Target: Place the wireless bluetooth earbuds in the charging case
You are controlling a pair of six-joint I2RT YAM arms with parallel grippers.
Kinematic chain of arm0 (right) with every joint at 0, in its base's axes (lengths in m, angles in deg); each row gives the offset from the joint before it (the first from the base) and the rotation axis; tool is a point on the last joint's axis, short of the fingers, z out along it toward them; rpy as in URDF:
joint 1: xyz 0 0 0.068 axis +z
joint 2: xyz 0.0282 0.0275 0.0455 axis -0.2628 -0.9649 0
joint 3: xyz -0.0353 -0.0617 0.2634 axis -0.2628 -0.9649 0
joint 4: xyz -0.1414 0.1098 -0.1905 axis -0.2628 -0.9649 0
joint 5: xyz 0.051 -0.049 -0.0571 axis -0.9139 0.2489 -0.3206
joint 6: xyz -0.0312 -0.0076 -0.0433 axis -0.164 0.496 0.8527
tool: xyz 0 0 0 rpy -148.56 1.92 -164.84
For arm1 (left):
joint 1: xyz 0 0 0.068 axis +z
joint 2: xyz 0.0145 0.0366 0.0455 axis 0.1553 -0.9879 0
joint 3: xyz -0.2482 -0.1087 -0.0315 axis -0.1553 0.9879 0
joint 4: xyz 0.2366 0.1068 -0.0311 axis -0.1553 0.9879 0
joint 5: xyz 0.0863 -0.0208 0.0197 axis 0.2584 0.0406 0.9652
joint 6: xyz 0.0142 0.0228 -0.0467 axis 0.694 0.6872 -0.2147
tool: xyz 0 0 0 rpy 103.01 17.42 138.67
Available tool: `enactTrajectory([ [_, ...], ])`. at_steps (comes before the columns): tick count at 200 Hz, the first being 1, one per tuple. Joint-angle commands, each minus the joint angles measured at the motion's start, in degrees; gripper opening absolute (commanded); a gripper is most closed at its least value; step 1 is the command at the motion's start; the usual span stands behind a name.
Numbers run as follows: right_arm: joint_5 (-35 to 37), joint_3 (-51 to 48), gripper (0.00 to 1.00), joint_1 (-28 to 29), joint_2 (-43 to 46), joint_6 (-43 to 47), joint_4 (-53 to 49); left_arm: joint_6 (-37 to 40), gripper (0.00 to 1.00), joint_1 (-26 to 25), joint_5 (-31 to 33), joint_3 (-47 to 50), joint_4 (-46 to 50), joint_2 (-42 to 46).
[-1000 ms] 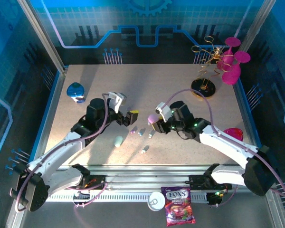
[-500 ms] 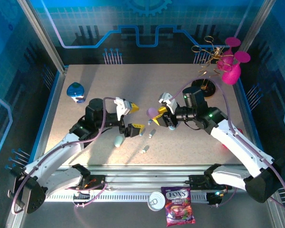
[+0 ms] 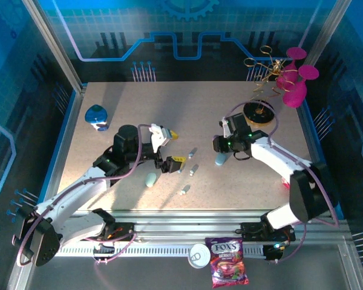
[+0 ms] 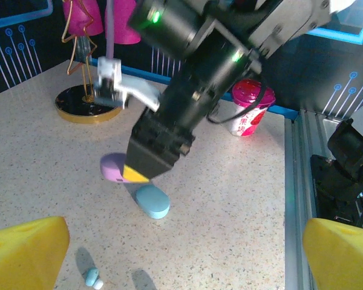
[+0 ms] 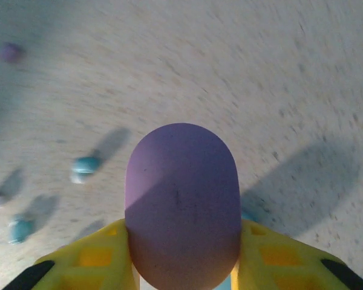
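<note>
Your right tool (image 5: 183, 269) is closed on a smooth purple oval charging case (image 5: 181, 199). Its yellow fingers (image 5: 94, 260) press on both sides and the case's rounded end sticks out in front. From the left wrist view, this case hangs low over the speckled beige surface (image 3: 139, 103), just above a pale blue oval case (image 4: 152, 201) that lies flat. You cannot tell whether the two cases touch.

Your left tool (image 3: 174, 147) stands wide and holds nothing, its yellow tips far apart over the middle of the surface.

The wireless earbuds (image 3: 193, 171) are tiny stubby pieces, mostly pale grey-blue, and each is far smaller than a case. They lie loose on the surface between the two tools, with one further earbud (image 3: 183, 191) nearer the front edge. The right wrist view shows a teal-tinted earbud (image 5: 85, 166) left of the held case and a purplish earbud (image 5: 12, 52) farther off. None of them is in a case.

A teal oval case (image 3: 150, 179) lies beside the left tool's lower finger, close to the earbuds. A blue-lidded jar sits well apart by the left edge. At the far right corner stands a gold wire stand with pink discs (image 3: 258, 112). A pink cup (image 4: 252, 109) sits behind the right arm. A candy bag (image 3: 228, 269) lies on the front rail.
</note>
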Motion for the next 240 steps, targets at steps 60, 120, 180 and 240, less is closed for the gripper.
enactTrajectory([
  [60,6.9,1.3,0.37,-0.2,-10.3,-9.2,5.5,2.3,0.99,-1.5,2.2,0.6,0.1,0.7],
  [120,9.7,5.9,0.62,0.1,-13.3,-6.2,1.9,2.2,0.99,-1.9,2.5,0.4,-0.4,-0.2],
  [180,12.9,18.2,0.69,0.3,-19.9,-1.9,-13.7,2.4,0.99,-1.9,3.0,0.6,-0.1,0.3],
  [240,10.3,28.7,0.56,0.6,-26.8,1.3,-25.4,2.5,0.99,-2.0,3.0,0.4,-0.4,-0.4],
])
